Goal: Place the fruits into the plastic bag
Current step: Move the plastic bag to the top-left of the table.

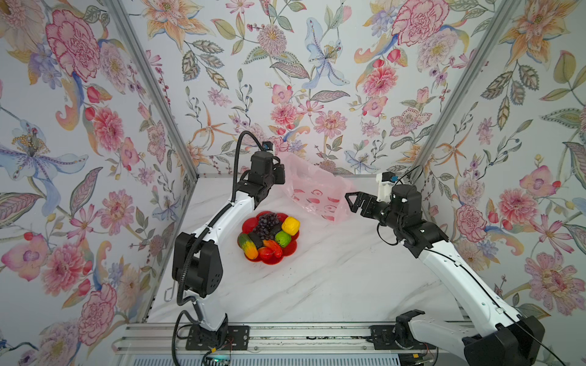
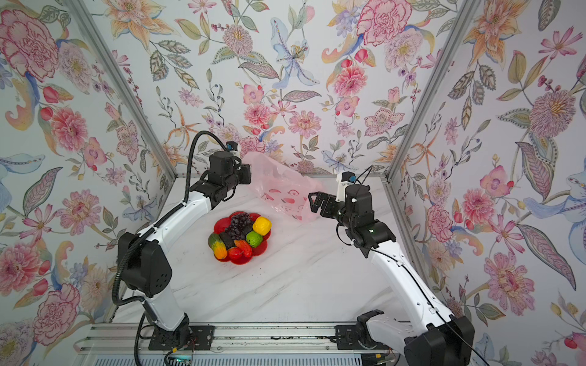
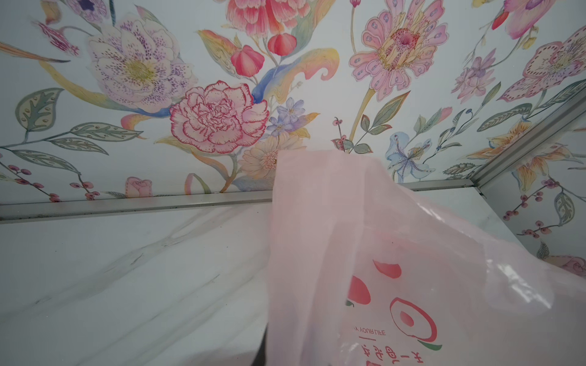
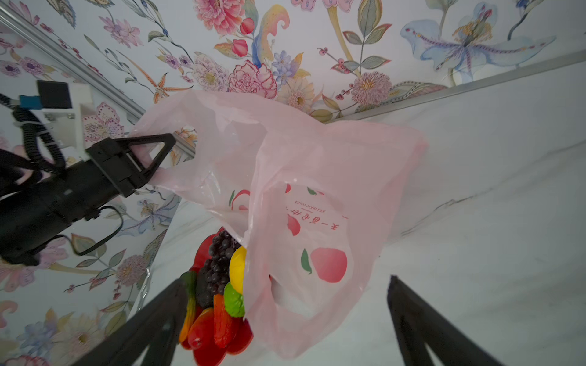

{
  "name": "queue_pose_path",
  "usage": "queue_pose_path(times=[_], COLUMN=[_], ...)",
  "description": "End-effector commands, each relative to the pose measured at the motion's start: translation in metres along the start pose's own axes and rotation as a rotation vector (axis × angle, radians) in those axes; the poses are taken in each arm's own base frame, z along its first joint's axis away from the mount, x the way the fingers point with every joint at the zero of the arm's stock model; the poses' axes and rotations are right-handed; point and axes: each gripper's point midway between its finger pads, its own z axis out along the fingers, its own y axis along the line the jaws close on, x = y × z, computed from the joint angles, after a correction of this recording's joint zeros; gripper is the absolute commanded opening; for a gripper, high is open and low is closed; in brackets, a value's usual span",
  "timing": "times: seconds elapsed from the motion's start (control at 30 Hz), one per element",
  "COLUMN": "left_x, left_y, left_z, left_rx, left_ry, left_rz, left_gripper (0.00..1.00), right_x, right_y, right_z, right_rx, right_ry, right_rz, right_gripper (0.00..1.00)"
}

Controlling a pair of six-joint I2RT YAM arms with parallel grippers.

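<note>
The plastic bag (image 1: 314, 190) (image 2: 282, 187) is thin, translucent pink with red fruit prints. It hangs slanted over the back of the table. My left gripper (image 1: 281, 173) (image 4: 165, 152) is shut on the bag's upper left handle and holds it up. In the left wrist view the plastic bag (image 3: 380, 253) covers the jaws. My right gripper (image 1: 352, 202) (image 4: 287, 280) is open at the bag's lower right edge. A loose handle loop (image 4: 298, 304) hangs between its fingers, touching neither. The fruits (image 1: 268, 236) (image 4: 218, 285) lie heaped on a red plate (image 1: 249, 225).
The plate stands mid-table, in front of the bag and between both arms. Floral walls close off the left, back and right sides, with metal posts (image 1: 158, 104) in the corners. Bare marble table (image 1: 333, 279) lies in front of the plate.
</note>
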Motion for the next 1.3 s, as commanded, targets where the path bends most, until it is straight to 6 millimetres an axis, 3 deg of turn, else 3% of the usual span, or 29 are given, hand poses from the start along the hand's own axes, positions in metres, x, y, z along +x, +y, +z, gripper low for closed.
queue_pose_path(times=[0.0,0.13,0.23,0.43,0.57,0.83,0.93,1.07,1.27], left_x=[0.007,0.014,0.017,0.023,0.019,-0.006,-0.012,-0.015,0.004], left_y=[-0.003,-0.004,-0.003,0.000,0.001,0.013,0.027,0.068,0.129], left_z=[0.016,0.026,0.030,0.046,0.056,0.072,0.076,0.076,0.064], left_rx=[0.013,0.019,0.016,0.006,-0.009,-0.064,-0.124,-0.269,-0.426], left_ry=[0.027,0.048,0.054,0.050,0.044,0.001,-0.008,-0.003,0.054], left_rz=[0.013,0.016,0.021,0.039,0.047,0.036,0.020,-0.031,-0.079], left_gripper=[0.00,0.00,0.00,0.00,0.00,0.00,0.00,0.00,0.00], right_x=[0.046,0.074,0.108,0.175,0.201,0.238,0.247,0.256,0.256], right_y=[0.008,0.034,0.053,0.064,0.055,0.060,0.062,0.062,0.054], right_z=[-0.020,-0.038,-0.036,0.007,0.036,0.070,0.085,0.101,0.120], right_rx=[-0.038,-0.113,-0.152,-0.229,-0.220,-0.260,-0.262,-0.242,-0.202], right_ry=[0.183,0.309,0.438,0.602,0.666,0.717,0.730,0.748,0.737], right_rz=[0.109,0.109,0.036,-0.010,-0.009,-0.008,0.021,0.030,0.071], right_gripper=[0.99,0.99,0.99,0.99,0.94,0.83,0.78,0.72,0.53])
